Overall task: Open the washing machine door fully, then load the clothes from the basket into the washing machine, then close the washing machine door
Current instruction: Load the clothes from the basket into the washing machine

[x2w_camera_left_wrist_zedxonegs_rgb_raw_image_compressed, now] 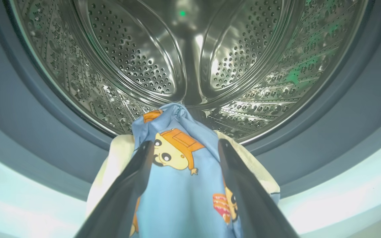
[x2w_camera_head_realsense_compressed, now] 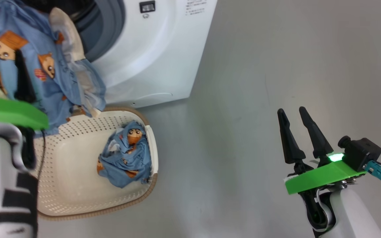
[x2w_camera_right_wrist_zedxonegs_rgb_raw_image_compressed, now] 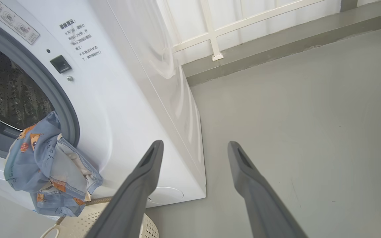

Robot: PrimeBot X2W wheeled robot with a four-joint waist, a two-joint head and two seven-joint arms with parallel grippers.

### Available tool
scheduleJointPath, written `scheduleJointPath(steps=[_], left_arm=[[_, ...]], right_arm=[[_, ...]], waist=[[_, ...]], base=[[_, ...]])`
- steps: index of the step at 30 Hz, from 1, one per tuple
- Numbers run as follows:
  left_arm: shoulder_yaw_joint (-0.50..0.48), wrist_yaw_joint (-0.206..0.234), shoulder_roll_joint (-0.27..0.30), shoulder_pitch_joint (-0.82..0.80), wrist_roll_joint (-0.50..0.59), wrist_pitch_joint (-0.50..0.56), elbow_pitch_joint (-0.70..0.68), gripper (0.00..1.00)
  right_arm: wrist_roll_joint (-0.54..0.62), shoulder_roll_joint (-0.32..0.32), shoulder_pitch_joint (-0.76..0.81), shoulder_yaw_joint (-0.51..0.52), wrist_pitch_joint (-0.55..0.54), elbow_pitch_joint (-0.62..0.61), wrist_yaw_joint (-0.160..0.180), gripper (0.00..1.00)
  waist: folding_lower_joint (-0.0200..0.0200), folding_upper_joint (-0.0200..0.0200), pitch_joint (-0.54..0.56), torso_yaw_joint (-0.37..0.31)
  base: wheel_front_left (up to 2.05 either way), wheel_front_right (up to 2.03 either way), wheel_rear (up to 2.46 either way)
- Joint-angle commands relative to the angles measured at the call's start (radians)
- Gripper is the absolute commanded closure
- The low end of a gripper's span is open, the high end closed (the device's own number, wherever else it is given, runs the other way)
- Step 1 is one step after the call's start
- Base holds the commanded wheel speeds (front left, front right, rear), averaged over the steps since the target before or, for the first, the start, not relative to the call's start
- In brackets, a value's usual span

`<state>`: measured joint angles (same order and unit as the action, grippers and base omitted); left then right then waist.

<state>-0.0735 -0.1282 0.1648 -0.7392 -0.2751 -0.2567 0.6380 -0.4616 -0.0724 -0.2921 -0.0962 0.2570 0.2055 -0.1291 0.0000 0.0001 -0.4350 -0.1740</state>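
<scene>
Currently, left gripper (x2w_camera_left_wrist_zedxonegs_rgb_raw_image_compressed: 185, 142) spread around clothes (x2w_camera_left_wrist_zedxonegs_rgb_raw_image_compressed: 180, 198) draped at washing machine (x2w_camera_head_realsense_compressed: 150, 66) mouth; right gripper (x2w_camera_head_realsense_compressed: 291, 109) spread; 1 garment (x2w_camera_head_realsense_compressed: 126, 155) in basket (x2w_camera_head_realsense_compressed: 68, 175)

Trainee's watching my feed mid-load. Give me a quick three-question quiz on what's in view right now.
1. True or false: the basket is empty.
2. The right end effector is: A) shut on cloth; B) open, holding nothing; C) resting on the basket rim.
3. Fill in: the printed garment between the left end effector fingers hangs in front of the steel ____.
Key: 1 false, one blue garment lies in it; 2 B; 3 drum.
</scene>
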Motion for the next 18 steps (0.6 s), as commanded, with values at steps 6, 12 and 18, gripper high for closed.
scheduleJointPath(steps=[6, 12, 18], left_arm=[[-0.027, -0.002, -0.001, 0.141, 0.022, -0.005, -0.116, 0.0], [-0.025, -0.002, -0.026, 0.279, 0.053, -0.005, -0.198, 0.0], [-0.034, -0.002, -0.048, 0.413, 0.062, -0.005, -0.266, 0.0]], right_arm=[[0.01, -0.034, 0.041, -0.014, 0.005, -0.012, -0.002, 0.0], [0.007, -0.061, 0.076, -0.006, 0.005, -0.005, -0.002, 0.0], [0.0, -0.083, 0.118, 0.005, 0.005, -0.002, -0.002, 0.0]], waist=[[0.0, -0.0001, 0.068, 0.049], [0.0, -0.0001, 0.126, 0.071], [0.0, -0.0001, 0.177, 0.09]], base=[[0.0, 0.0, 0.0], [0.0, 0.0, 0.0], [0.0, 0.0, 0.0]])
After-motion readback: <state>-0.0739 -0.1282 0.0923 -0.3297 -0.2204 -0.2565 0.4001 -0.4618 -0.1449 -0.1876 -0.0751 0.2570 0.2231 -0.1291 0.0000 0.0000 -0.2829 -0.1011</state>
